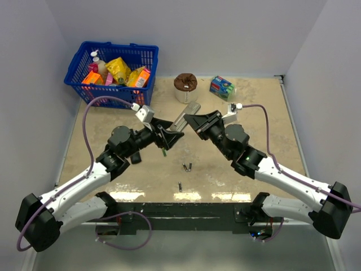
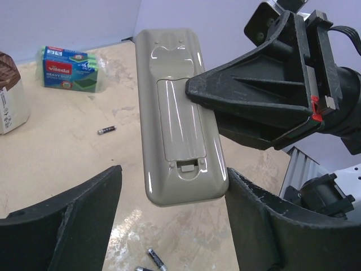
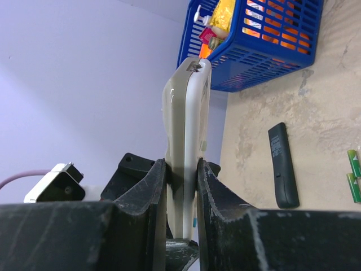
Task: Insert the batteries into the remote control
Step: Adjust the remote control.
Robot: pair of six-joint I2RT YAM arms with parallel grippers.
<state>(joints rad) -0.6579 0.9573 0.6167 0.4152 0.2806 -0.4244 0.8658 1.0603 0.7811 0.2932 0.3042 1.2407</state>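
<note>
The remote control (image 2: 177,113) hangs above the table with its plain grey back and closed cover toward the left wrist camera. My right gripper (image 3: 181,175) is shut on its front and back faces, and in the top view that gripper (image 1: 192,121) holds it up mid-table. My left gripper (image 2: 169,226) is open, its fingers on either side of the remote's lower end, the right one close to its corner. On the table below lie the batteries: a pair (image 1: 187,166) and a single one (image 1: 180,186). One battery (image 2: 106,130) and another (image 2: 157,259) show in the left wrist view.
A blue basket (image 1: 113,70) of goods stands at the back left. A brown-topped cup (image 1: 185,87) and a sponge pack (image 1: 222,87) sit at the back. A slim black remote (image 3: 283,165) and green sticks (image 3: 354,169) lie on the table by the left arm.
</note>
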